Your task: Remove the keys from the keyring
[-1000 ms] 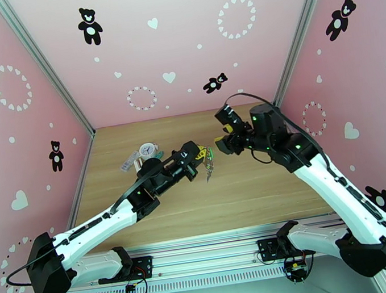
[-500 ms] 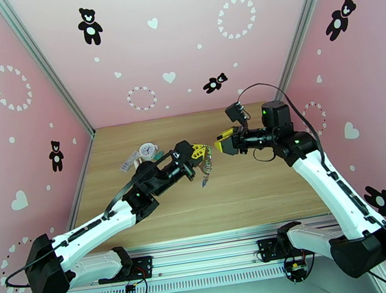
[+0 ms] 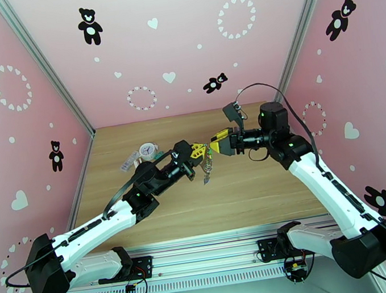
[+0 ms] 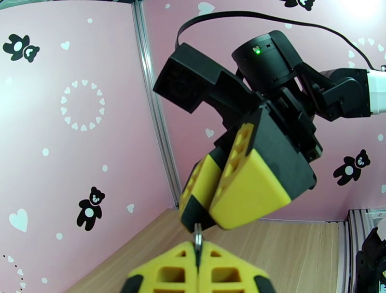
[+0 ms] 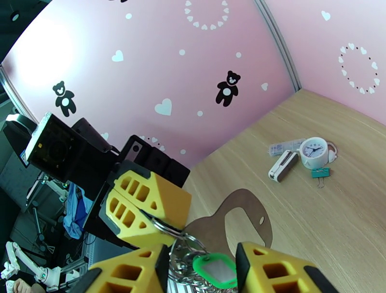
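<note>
The keyring (image 5: pixel 237 215), a flat mauve-brown holder, hangs above the table from small metal rings (image 5: pixel 179 241). My left gripper (image 3: pixel 199 153) is shut on one ring (image 4: pixel 198 237), its yellow fingers (image 5: pixel 144 202) pinching it from the side. A key with a bright green tag (image 5: pixel 212 265) dangles from the ring bunch. My right gripper (image 5: pixel 202 272) straddles that green tag and the rings, jaws apart, the tag close to one finger. In the top view the right gripper (image 3: pixel 215 143) meets the left fingertips, and the keyring (image 3: pixel 207 169) hangs just below them.
A white round clock charm (image 3: pixel 147 149), a teal clip (image 5: pixel 320 172) and a small white strip (image 3: pixel 131 162) lie on the wooden table (image 3: pixel 245 194) at the back left. Pink walls close in on three sides.
The right gripper swung level, moved left up to the left fingertips and narrowed its jaws around the green tag. The left arm kept almost still and stayed shut.
</note>
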